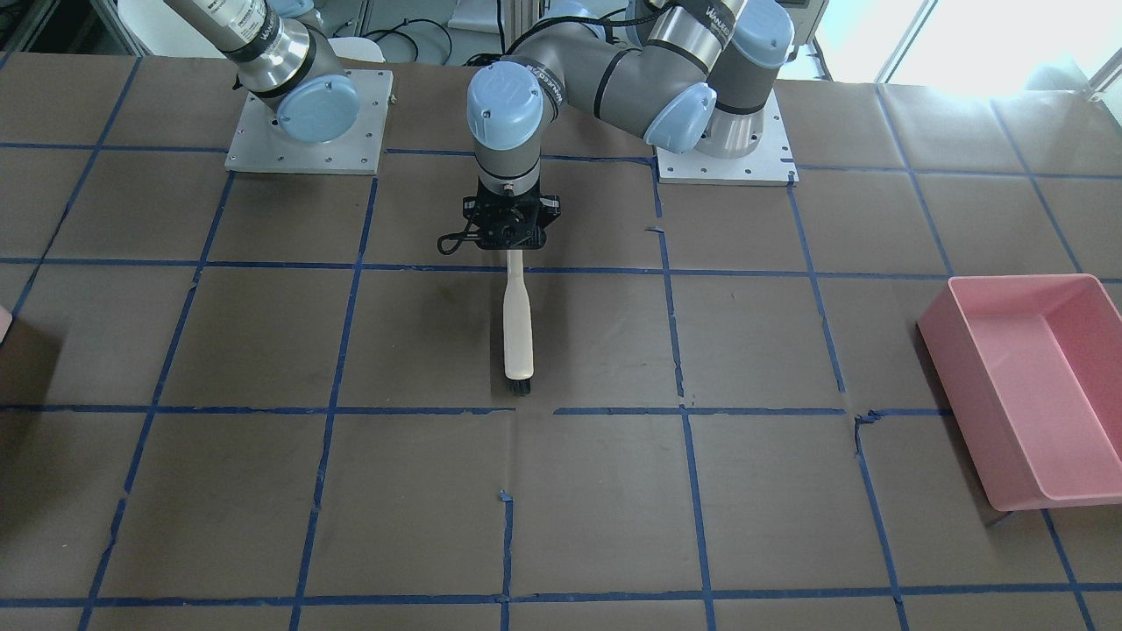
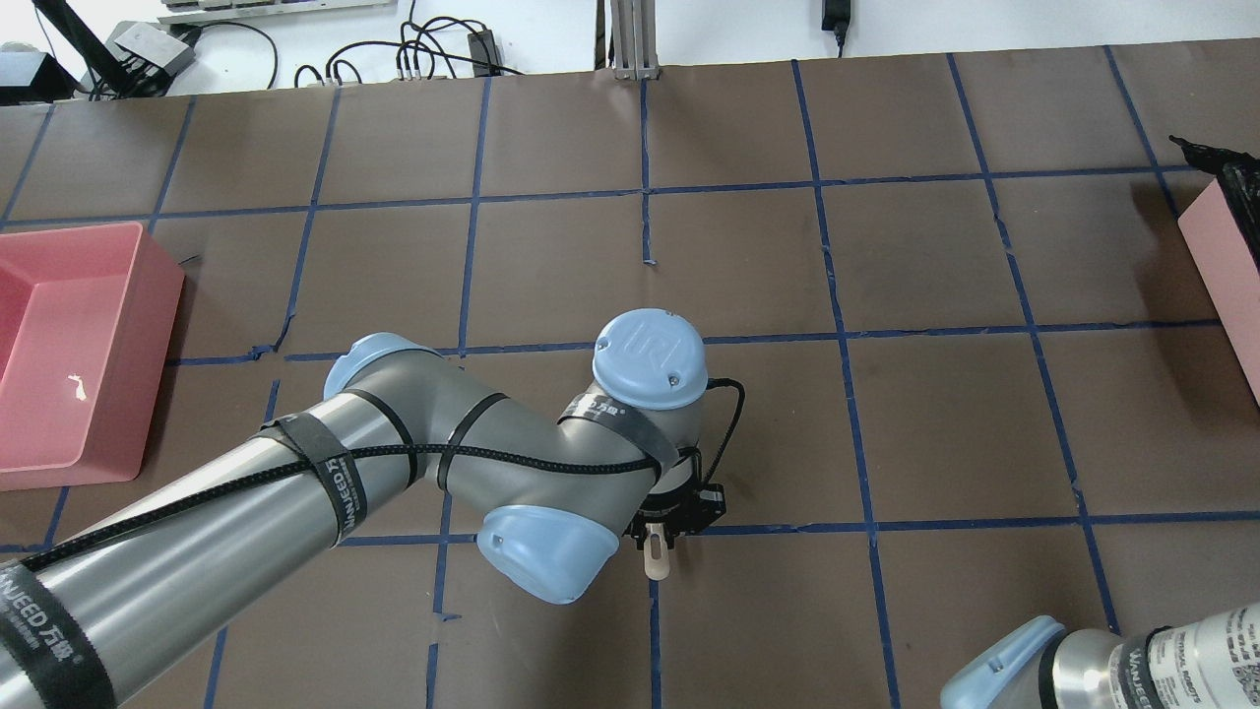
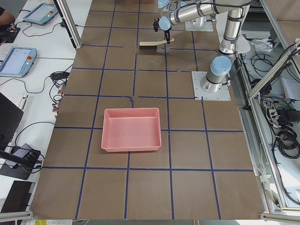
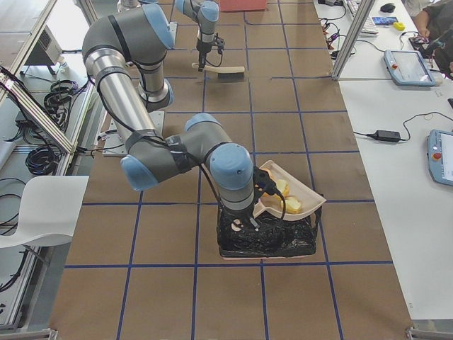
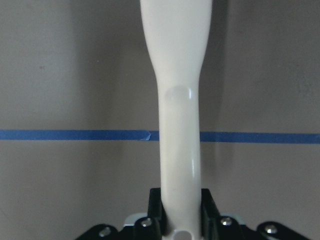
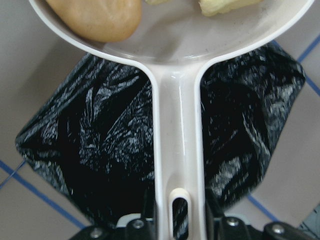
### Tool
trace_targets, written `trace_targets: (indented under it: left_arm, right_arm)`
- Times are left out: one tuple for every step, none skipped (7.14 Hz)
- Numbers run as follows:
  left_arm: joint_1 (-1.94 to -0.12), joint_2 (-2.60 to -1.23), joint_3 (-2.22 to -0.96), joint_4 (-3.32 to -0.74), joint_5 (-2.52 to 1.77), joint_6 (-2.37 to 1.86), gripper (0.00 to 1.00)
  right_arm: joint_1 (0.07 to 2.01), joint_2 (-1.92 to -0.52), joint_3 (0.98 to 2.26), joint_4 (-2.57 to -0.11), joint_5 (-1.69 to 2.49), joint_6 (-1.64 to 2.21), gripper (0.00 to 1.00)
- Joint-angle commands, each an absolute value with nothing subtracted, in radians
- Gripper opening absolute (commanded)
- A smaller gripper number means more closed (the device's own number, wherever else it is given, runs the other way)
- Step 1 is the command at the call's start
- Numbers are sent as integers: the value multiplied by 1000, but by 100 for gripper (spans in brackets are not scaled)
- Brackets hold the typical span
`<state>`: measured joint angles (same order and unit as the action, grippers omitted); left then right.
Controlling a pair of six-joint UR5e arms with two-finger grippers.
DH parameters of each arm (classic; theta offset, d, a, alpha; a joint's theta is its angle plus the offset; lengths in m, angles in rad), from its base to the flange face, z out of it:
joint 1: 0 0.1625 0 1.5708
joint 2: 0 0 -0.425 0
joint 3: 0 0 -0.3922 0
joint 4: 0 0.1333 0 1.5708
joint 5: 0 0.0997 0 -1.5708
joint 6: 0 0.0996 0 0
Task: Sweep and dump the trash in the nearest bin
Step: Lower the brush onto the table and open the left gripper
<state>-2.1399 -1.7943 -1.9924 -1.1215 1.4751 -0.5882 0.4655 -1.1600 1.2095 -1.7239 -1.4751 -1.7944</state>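
Note:
My right gripper (image 6: 180, 220) is shut on the handle of a white dustpan (image 6: 177, 115), which it holds over the bin's black liner bag (image 6: 95, 150). The brown potato-like lump (image 6: 95, 17) and a pale yellow apple-core piece (image 6: 225, 5) lie in the pan. In the exterior right view the pan (image 4: 301, 202) sits above the black-lined bin (image 4: 269, 241). A pale pink sliver of the bin (image 2: 1221, 256) shows at the overhead view's right edge. My left gripper (image 1: 511, 238) is shut on the handle of a wooden brush (image 1: 517, 324), which is held above the table mid-way.
A large pink rectangular tub (image 1: 1034, 386) stands on the robot's left side, also seen in the overhead view (image 2: 69, 354). The table is brown paper with a blue tape grid. Both arm bases (image 1: 307, 131) stand at the robot's edge.

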Motion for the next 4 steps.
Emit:
trace_targets:
  left_arm:
    - [-2140, -1795, -1993, -1121, 1476, -588, 37]
    - [-2140, -1796, -1993, -1121, 1476, -588, 38]
    - [-2140, -1798, -1993, -1121, 1474, -588, 42]
    - [-2140, -1801, -1993, -1121, 1474, -588, 48]
  right_arm:
    - [408, -1138, 1206, -1718, -1534, -1851, 0]
    - [403, -1135, 1206, -1723, -1586, -1882, 0]
    - [403, -1140, 1204, -1733, -1623, -1903, 0]
    - [403, -1143, 1209, -1765, -1662, -1920, 0]
